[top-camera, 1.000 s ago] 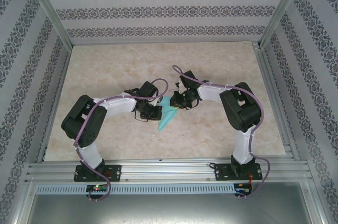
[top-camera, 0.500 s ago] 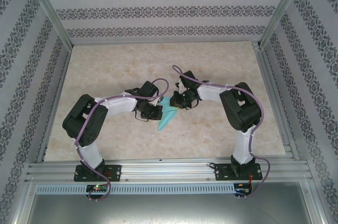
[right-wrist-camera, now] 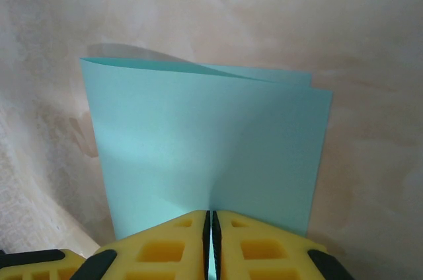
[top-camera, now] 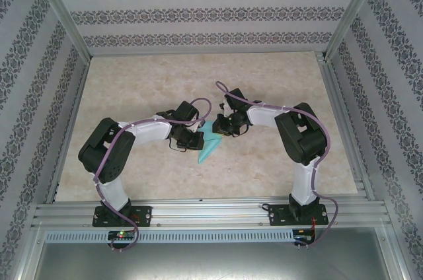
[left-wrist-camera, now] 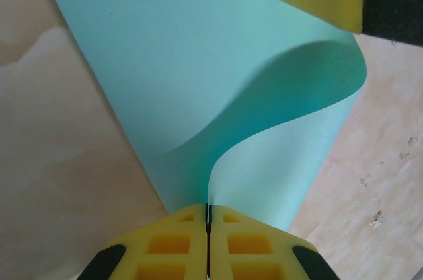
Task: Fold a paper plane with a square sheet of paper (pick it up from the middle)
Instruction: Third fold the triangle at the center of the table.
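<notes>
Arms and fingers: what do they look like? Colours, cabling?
Left arm and right arm: black joint housings, white link covers, a mauve cable running along each. Fingers are yellow moulded blocks with square recesses, black at the outer corners.

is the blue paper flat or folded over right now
Folded over, loosely: the paper shows two layers with offset far edges, and in the left wrist view one layer bows up in a curve.
</notes>
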`<action>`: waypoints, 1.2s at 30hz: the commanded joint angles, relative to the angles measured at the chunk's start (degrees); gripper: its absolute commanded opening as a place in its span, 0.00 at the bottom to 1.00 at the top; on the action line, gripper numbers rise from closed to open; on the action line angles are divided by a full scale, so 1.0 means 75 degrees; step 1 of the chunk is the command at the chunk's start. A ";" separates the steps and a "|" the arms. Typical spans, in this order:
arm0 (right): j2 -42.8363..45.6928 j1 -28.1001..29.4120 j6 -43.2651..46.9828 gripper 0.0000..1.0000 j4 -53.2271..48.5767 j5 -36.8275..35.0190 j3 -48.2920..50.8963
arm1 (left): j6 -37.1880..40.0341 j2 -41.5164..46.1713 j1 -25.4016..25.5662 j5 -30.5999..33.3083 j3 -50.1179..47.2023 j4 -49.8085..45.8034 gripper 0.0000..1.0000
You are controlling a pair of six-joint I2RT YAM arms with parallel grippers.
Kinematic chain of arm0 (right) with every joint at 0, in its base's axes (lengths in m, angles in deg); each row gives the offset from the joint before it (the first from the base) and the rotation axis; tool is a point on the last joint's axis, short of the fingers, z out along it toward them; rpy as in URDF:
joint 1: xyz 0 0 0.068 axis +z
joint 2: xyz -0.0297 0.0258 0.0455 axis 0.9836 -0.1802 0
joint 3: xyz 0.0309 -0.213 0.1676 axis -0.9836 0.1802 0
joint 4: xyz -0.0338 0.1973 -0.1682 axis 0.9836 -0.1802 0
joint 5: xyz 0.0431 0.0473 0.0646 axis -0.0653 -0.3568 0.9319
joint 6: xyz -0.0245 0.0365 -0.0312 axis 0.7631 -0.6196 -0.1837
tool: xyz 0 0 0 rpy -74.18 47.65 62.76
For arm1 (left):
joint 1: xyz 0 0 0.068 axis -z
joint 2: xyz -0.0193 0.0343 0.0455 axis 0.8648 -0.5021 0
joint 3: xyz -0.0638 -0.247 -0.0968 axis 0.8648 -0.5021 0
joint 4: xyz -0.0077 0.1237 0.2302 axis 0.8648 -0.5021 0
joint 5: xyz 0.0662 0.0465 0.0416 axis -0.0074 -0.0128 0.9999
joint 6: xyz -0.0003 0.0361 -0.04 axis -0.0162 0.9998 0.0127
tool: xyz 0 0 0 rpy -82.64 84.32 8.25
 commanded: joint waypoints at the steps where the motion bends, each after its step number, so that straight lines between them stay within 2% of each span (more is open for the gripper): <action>1: -0.0337 0.0092 0.0091 0.14 -0.0380 -0.0278 0.0066 | 0.0089 -0.0187 -0.0078 0.0106 0.0076 -0.0062 0.09; 16: -0.0002 0.0003 -0.0236 0.18 -0.0017 -0.0130 0.0178 | -0.0171 -0.0223 -0.0078 0.0125 -0.0237 0.0216 0.08; 21: 0.0839 -0.0264 -0.0524 0.23 0.0419 0.0074 0.0392 | -0.0130 -0.0253 -0.0075 0.0078 -0.0189 0.0201 0.08; 26: 0.1922 -0.0365 -0.0805 0.26 0.0756 -0.0198 0.1063 | -0.0182 -0.0262 -0.0078 0.0065 -0.0215 0.0240 0.08; 28: 0.2287 -0.0319 -0.1155 0.24 0.1246 -0.0124 0.1579 | -0.0231 -0.0257 -0.0075 0.0010 -0.0234 0.0320 0.08; 33: 0.3024 0.0221 -0.2505 0.11 0.3324 0.0025 0.3139 | -0.0338 -0.0282 -0.0072 0.0007 -0.0292 0.0417 0.08; 36: 0.3322 0.0649 -0.2996 0.05 0.3840 -0.0256 0.3725 | -0.0409 -0.0255 -0.0078 0.0064 -0.0380 0.0463 0.08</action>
